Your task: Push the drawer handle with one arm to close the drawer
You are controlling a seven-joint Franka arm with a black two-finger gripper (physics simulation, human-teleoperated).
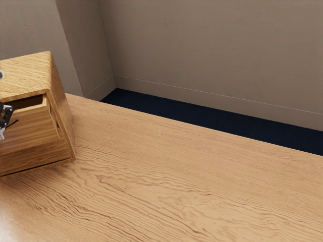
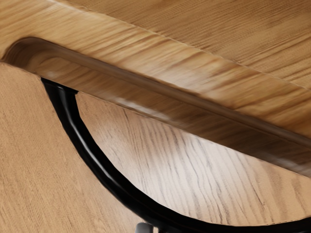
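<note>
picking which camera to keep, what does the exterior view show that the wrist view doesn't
Exterior view's own: the wall, the dark blue floor, the cabinet's top and the dark gap above the partly open drawer.
Wrist view's own: a close look at the handle's black curve.
Shared: wood of the drawer, and the table.

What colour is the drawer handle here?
The handle is glossy black; the wrist view shows it best.
</note>
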